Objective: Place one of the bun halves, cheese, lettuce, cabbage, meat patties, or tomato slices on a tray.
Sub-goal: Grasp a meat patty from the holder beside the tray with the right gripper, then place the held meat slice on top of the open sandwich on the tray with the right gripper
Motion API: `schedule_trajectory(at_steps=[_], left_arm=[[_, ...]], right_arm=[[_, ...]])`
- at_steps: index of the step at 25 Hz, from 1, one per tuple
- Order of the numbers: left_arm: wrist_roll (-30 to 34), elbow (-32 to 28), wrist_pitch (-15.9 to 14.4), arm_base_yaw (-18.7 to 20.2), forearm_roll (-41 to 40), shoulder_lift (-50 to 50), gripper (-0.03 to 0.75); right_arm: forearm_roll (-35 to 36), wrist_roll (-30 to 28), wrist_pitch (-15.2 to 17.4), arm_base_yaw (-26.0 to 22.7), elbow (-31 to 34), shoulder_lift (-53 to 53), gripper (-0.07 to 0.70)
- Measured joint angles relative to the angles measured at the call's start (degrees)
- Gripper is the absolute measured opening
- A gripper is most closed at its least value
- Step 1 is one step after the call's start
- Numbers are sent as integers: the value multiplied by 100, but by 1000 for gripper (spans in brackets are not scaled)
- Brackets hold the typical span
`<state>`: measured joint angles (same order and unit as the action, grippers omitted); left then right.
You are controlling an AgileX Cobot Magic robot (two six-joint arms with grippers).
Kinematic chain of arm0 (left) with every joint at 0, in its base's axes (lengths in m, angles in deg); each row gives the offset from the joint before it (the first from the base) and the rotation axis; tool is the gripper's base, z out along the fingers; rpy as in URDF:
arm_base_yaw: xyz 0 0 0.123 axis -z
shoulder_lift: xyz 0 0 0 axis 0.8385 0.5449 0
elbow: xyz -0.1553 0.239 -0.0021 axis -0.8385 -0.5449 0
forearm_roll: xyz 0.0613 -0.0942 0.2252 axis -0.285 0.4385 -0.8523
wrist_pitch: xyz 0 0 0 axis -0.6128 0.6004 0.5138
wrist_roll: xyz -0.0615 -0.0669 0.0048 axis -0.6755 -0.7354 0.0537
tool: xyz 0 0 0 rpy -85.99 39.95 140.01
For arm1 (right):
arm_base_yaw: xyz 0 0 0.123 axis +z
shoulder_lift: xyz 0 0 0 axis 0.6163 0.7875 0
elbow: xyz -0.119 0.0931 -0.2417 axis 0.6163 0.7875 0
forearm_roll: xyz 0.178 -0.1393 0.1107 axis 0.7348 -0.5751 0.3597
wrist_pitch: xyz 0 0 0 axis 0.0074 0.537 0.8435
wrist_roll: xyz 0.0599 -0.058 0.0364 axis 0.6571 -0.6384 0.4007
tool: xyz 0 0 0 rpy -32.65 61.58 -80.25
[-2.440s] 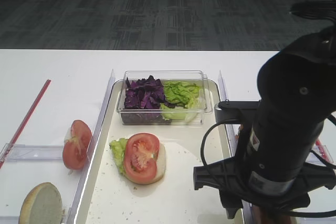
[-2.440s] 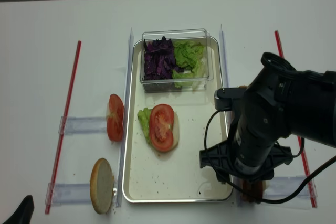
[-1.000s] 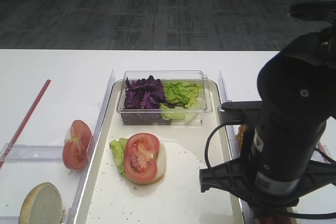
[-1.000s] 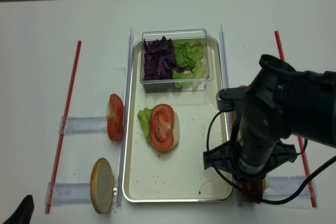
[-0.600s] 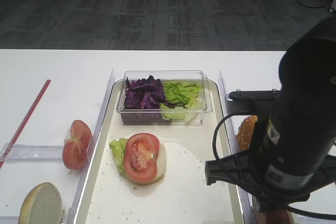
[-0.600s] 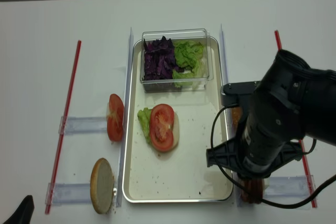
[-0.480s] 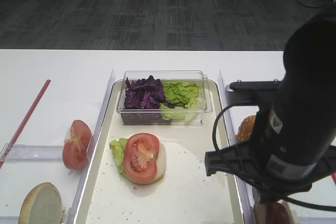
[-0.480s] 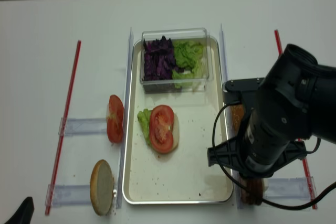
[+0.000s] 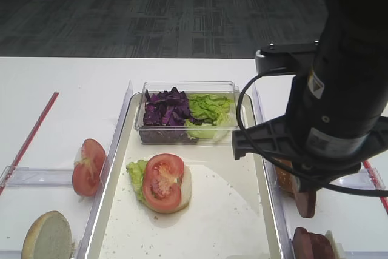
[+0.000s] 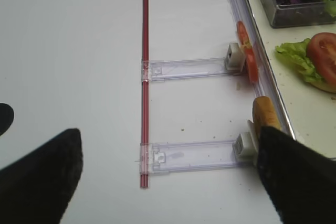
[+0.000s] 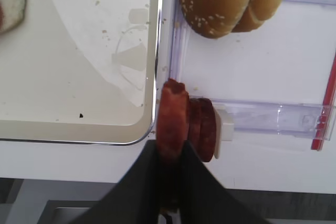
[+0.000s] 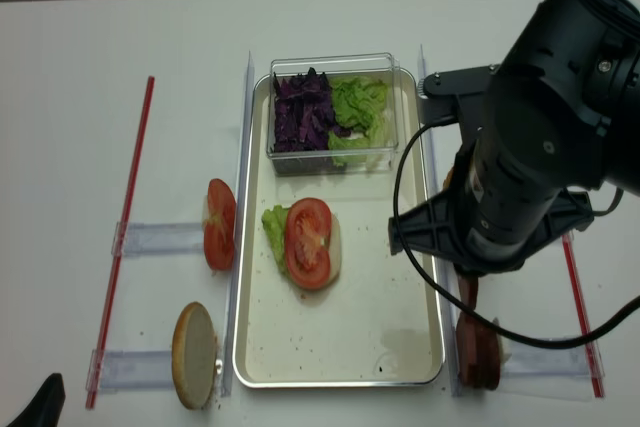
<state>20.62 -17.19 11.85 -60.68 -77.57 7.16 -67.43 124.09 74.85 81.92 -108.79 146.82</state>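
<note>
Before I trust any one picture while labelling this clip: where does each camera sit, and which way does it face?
Exterior high: beyond the table's near edge, facing across the tray toward the floor; right arm fills its right side.
Realsense high: overhead, straight down; right arm above the tray's right rim.
Right wrist: on the right arm, looking down past the right claw, shut on a meat patty.
Left wrist: low over the table's left part; dark left claw fingers frame it.
Both high views share the clear box and the tomato-topped bun.

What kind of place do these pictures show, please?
Probably a lab or office bench set up as a burger assembly station. A white table carries a metal-rimmed tray, a clear box of cabbage and lettuce, and ingredients in clear holders; grey carpet tiles lie behind.
</note>
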Motion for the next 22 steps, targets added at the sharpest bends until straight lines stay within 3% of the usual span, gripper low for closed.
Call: schedule_trajectory(at_steps=[8, 15, 22], left_arm=[[0, 0, 0, 0, 0, 0, 618], [0, 0, 0, 0, 0, 0, 618], [0, 0, 0, 0, 0, 0, 618]], right_arm=[[17, -364, 56, -418, 0, 0, 105], [199, -1071, 66, -1278, 0, 0, 105], [544, -1807, -122, -2077, 0, 0, 104]])
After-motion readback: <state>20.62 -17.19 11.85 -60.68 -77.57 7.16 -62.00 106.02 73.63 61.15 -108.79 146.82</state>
